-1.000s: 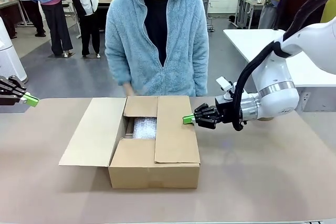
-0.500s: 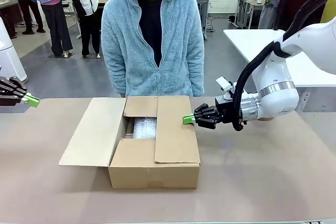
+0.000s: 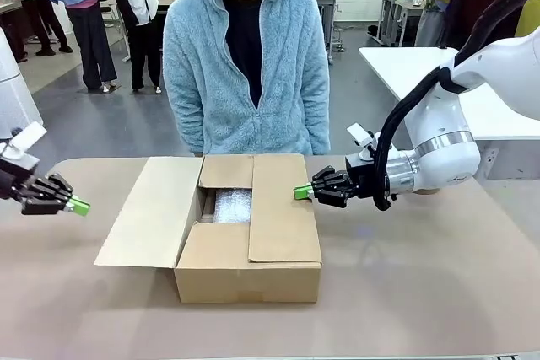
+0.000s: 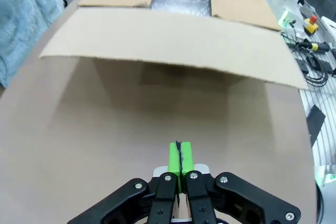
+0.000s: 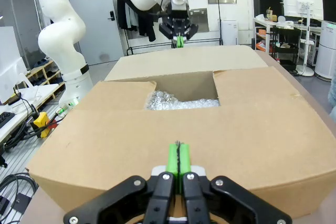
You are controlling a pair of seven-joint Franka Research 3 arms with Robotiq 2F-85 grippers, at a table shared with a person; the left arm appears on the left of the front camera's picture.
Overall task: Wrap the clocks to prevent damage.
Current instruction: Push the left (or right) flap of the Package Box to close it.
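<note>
Sitting inside the brown cardboard box (image 3: 253,271), the clocks (image 3: 233,205) show as one whitish bubble-wrap bundle through the gap between the flaps, no clock face visible. Box is mid-worktop (image 3: 422,292). Left flap (image 3: 152,212) is splayed out flat; right flap (image 3: 283,208) and both end flaps are folded in over the top. Left end effector (image 3: 78,206) is clenched, green pads pressed together, gripping nothing, low over the worktop and apart from the left flap's outer edge. Right end effector (image 3: 300,193) is clenched too, empty, its tip at the right flap's outer edge; can't tell if it touches. Person (image 3: 245,65) in a light blue fleece stands at the far side, just behind the box.
</note>
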